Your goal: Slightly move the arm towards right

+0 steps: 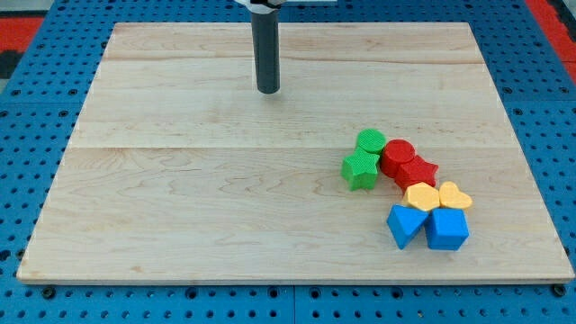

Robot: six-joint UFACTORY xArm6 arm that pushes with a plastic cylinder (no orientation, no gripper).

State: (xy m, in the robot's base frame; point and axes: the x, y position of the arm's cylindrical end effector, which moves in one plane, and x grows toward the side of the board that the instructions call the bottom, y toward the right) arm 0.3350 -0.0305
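My tip [268, 91] rests on the wooden board [180, 198] in the upper middle of the view, well up and to the left of all the blocks. The blocks sit bunched at the lower right: a green cylinder [370, 140], a green star [360, 170], a red cylinder [397, 157], a red block [419, 172], a yellow hexagon-like block [421, 195], a yellow heart [454, 196], a blue triangular block [404, 225] and a blue cube [446, 229]. My tip touches none of them.
The board lies on a blue perforated table [36, 108] that shows on every side. Red areas show at the view's top corners [16, 25].
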